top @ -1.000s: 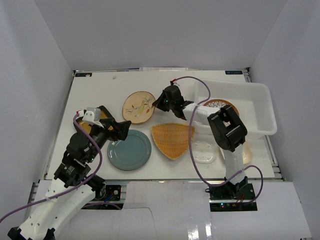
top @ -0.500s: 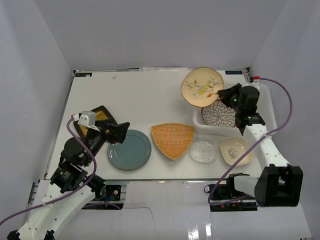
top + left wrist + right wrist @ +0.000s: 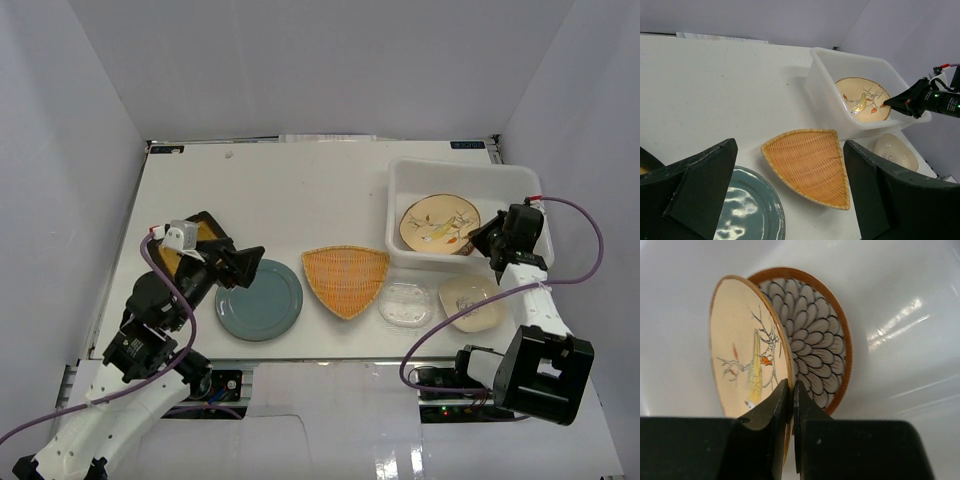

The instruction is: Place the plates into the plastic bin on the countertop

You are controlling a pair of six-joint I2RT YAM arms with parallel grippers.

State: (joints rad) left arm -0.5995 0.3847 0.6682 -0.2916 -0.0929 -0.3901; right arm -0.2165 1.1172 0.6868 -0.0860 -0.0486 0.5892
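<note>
My right gripper (image 3: 792,395) is shut on the rim of the beige floral plate (image 3: 745,355). It holds the plate tilted inside the plastic bin (image 3: 440,165), over the brown-rimmed petal plate (image 3: 815,350). In the top view this gripper (image 3: 481,240) is at the bin's right side and the beige plate (image 3: 436,223) hides the petal plate. My left gripper (image 3: 790,190) is open and empty above the teal plate (image 3: 260,300) and the orange triangular plate (image 3: 345,278). The clear plate (image 3: 405,303) and the cream plate (image 3: 472,302) lie in front of the bin.
The amber square plate (image 3: 205,224) lies at the left, mostly hidden under my left arm. The countertop (image 3: 300,180) is edged by white walls on three sides. The right arm's cable (image 3: 590,250) loops beside the bin.
My right gripper has carried the beige plate from above the bin's far left corner down into the bin, over the petal plate. The left arm has barely moved.
</note>
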